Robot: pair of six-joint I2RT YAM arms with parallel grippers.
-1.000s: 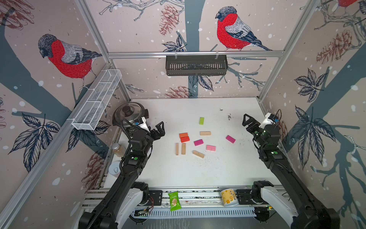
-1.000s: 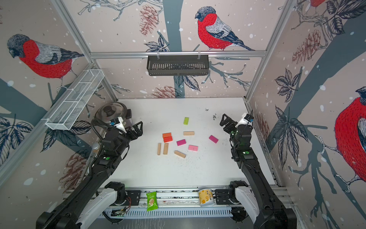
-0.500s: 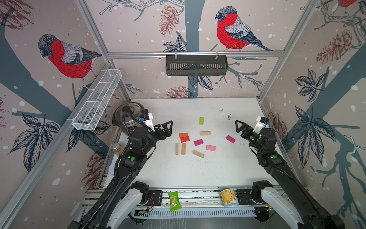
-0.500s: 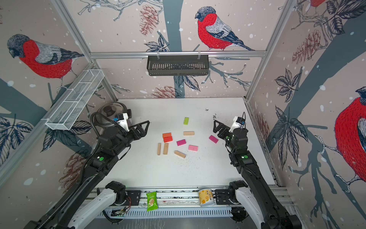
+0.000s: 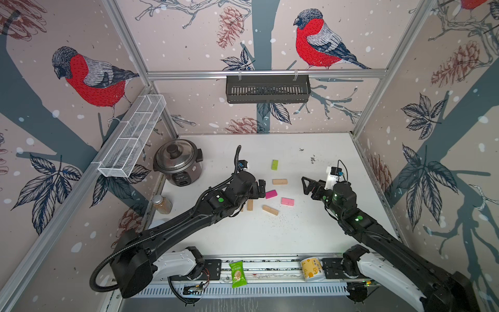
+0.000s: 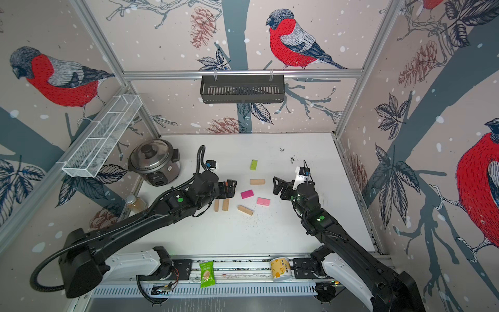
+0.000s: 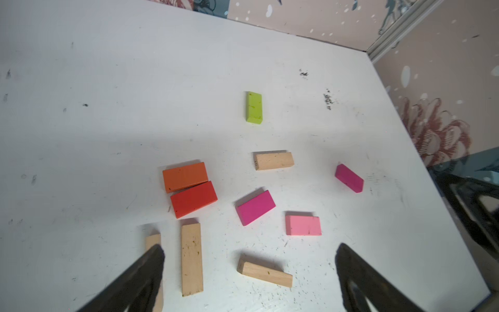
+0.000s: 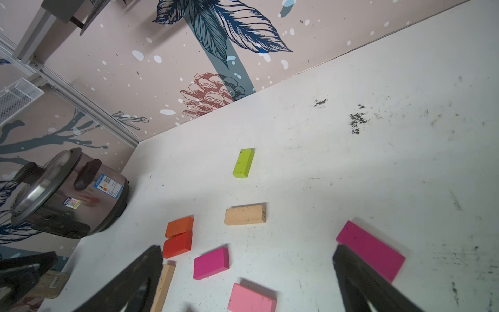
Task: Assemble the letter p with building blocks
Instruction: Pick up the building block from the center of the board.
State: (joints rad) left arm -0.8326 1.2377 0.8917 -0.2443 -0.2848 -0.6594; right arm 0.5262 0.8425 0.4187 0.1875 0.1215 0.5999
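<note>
— Can any writing be read?
— Barely. The tan block (image 8: 244, 215) lying just nearer than the lime one (image 8: 243, 163) has a small mark on its end face that looks like "20".
— And the cooker (image 8: 67, 194) at far left?
— It has a blue label (image 8: 103, 186) and a sticker (image 8: 71, 202), both too small to read.
— The packet (image 5: 237, 274) and the cup (image 5: 312, 268) at the near edge?
— Both are printed, but neither is legible.
</note>
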